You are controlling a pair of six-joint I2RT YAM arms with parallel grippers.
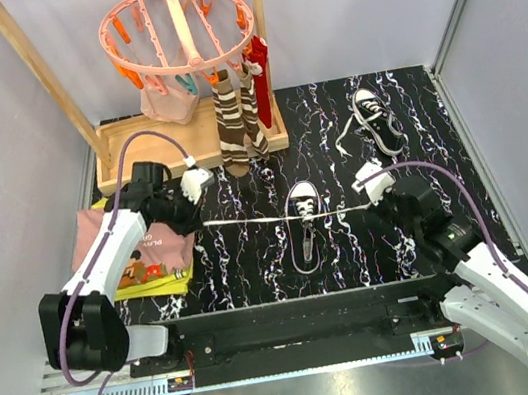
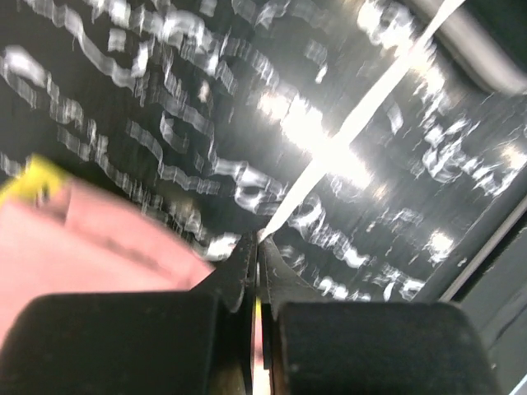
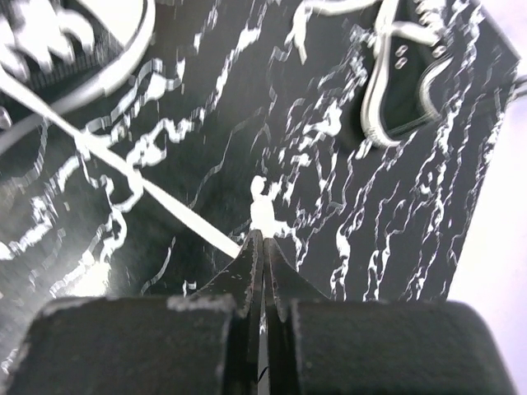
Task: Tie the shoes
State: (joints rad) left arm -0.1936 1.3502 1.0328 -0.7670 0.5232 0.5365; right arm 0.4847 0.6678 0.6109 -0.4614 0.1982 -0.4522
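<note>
We see the left gripper (image 2: 257, 243) clamped tight on the left lace (image 2: 354, 123) and the right gripper (image 3: 263, 239) clamped tight on the right lace (image 3: 165, 202), both stretched taut sideways from the near shoe (image 1: 305, 223), while the 2nd shoe (image 1: 377, 120) lies far right on the mat (image 1: 443, 178).

Glossy black marbled table (image 1: 253, 255), canvas shoes (image 1: 303, 213), wooden rack (image 1: 114, 148)

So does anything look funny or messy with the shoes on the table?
Yes. The near shoe has its laces stretched straight out sideways, one end pinched in the left hand, the other in the right hand. The other shoe sits apart at the far right, turned at an angle and untied.
</note>
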